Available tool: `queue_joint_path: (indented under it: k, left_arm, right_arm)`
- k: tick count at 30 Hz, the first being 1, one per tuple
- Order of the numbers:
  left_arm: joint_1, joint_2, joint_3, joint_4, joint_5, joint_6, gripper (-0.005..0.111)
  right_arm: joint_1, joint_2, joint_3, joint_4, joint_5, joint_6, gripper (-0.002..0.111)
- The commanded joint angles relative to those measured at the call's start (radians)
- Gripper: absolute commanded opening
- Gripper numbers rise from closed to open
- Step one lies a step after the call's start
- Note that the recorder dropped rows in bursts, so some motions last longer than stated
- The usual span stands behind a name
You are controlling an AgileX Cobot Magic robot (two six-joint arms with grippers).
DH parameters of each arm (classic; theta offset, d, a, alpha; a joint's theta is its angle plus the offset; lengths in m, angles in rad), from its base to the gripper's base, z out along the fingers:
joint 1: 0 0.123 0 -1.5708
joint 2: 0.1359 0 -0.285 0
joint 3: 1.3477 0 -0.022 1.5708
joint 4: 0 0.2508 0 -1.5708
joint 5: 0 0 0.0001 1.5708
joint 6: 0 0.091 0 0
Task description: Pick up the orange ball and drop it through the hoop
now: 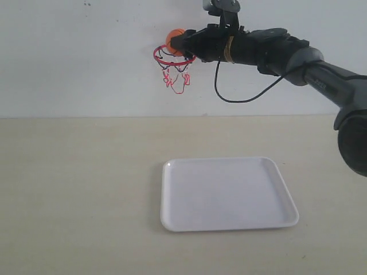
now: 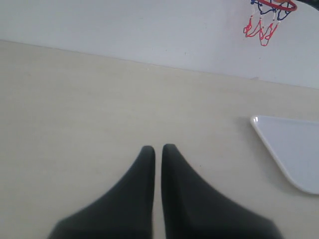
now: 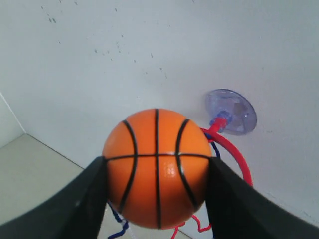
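Note:
The orange ball with black seams is clamped between the two black fingers of my right gripper, which is shut on it. In the exterior view the ball is held just above the hoop, high on the white wall. The hoop's red ring shows behind the ball, with its clear bluish suction cup on the wall. My left gripper is low over the tabletop, its fingers nearly touching and holding nothing. The hoop appears far off in that view.
A white rectangular tray lies on the beige table below and right of the hoop; its corner shows in the left wrist view. A black cable hangs from the right arm.

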Motion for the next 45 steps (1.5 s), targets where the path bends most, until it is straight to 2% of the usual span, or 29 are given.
queue_joint_path:
  k: [1,2,3,4,5,7,9,15,23,28,32,34,36,38,40,45]
  left_arm:
    - [-0.002,-0.002,0.004,-0.006,-0.001,0.005,0.004]
    - [-0.002,-0.002,0.004,-0.006,-0.001,0.005,0.004]
    - [-0.002,-0.002,0.004,-0.006,-0.001,0.005,0.004]
    - [-0.002,-0.002,0.004,-0.006,-0.001,0.005,0.004]
    - [-0.002,-0.002,0.004,-0.006,-0.001,0.005,0.004]
    - [-0.002,-0.002,0.004,-0.006,-0.001,0.005,0.004]
    - [-0.002,-0.002,0.004,-0.006,-0.001,0.005,0.004]
    - [-0.002,-0.002,0.004,-0.006,-0.001,0.005,0.004]
    - [-0.002,-0.002,0.004,-0.006,-0.001,0.005,0.004]
    - [-0.002,-0.002,0.004,-0.006,-0.001,0.005,0.004]
    - [-0.002,-0.002,0.004,-0.006,-0.001,0.005,0.004]
    - [-0.002,-0.002,0.004,-0.006,-0.001,0.005,0.004]
    - [-0.002,-0.002,0.004,-0.006,-0.001,0.005,0.004]
    - [-0.002,-0.002,0.004,-0.006,-0.001,0.005,0.004]
    - [-0.002,-0.002,0.004,-0.006,-0.001,0.005,0.004]
    - [-0.002,-0.002,0.004,-0.006,-0.001,0.005,0.004]
  right_arm:
    - [0.001,-0.008,-0.005,0.005,0.014,-0.007,0.017]
    - [0.001,-0.008,-0.005,0.005,0.015,0.014,0.039]
    - [0.001,-0.008,-0.005,0.005,0.02,0.034,0.055]
    - [0.001,-0.022,-0.005,0.005,0.027,0.051,0.082]
    - [0.001,-0.035,-0.005,0.005,0.027,0.051,0.091]
    - [0.001,-0.06,-0.005,0.005,0.024,0.049,0.101]
    - [-0.001,-0.102,-0.005,0.005,0.011,0.034,0.105]
    - [-0.048,-0.158,-0.005,0.005,-0.035,0.032,0.104]
    - [-0.213,-0.171,-0.005,0.005,-0.433,0.093,0.104]
    - [-0.294,-0.171,-0.005,0.005,-0.581,0.104,0.104]
    - [-0.31,-0.171,-0.005,0.005,-0.618,0.106,0.104]
    - [-0.31,-0.171,-0.005,0.005,-0.618,0.106,0.1]
    - [-0.307,-0.171,-0.005,0.005,-0.618,0.106,0.085]
    - [-0.307,-0.171,-0.005,0.005,-0.628,0.106,0.052]
    - [-0.316,-0.171,-0.005,0.005,-0.663,0.106,0.003]
    - [-0.346,-0.179,-0.005,0.005,-0.703,0.106,0.0]
